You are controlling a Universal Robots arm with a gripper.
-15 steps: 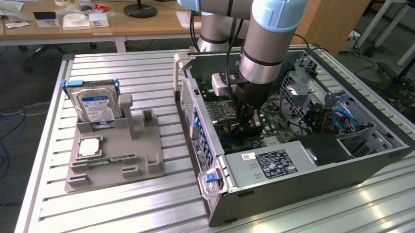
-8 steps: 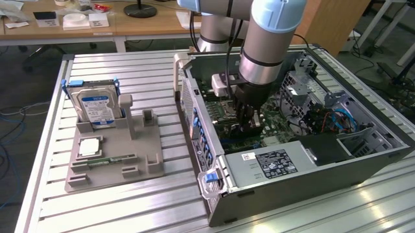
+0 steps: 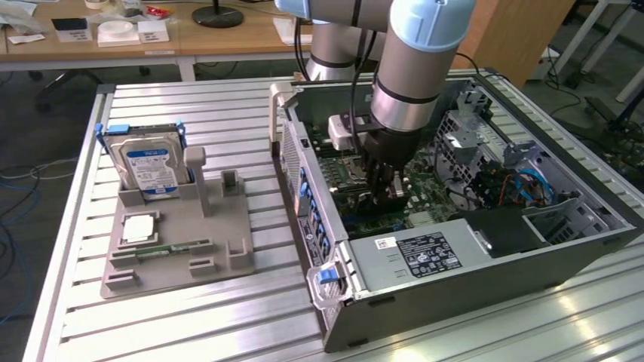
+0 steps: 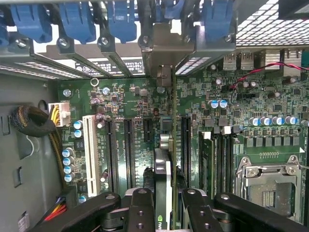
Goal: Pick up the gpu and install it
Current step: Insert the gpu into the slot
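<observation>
Inside the open case [image 3: 473, 249], which lies on its side on the slatted table [image 3: 201, 324], the arm [image 3: 423, 68] reaches down to the motherboard [image 3: 427, 192]. Its gripper [image 3: 385, 197] is closed on the gpu [image 4: 164, 188], which stands on edge between the 2 black fingers [image 4: 141, 212]. In the wrist view the card sits upright over the motherboard, in line with the long black slots [image 4: 128, 145], and its far end reaches the metal bracket [image 4: 161, 60] at the case's rear wall, below the blue clips [image 4: 120, 19]. Whether the card is fully seated in a slot I cannot tell. A white slot [image 4: 89, 152] and a bare CPU socket [image 4: 269, 188] flank it on the board. The power supply [image 3: 427, 253] sits in the case at the table's near edge. Toward the table's edge on the exterior view's left, a grey holder [image 3: 181, 241] carries a hard drive [image 3: 149, 166] standing upright and a memory stick [image 3: 171, 247] lying flat.
</observation>
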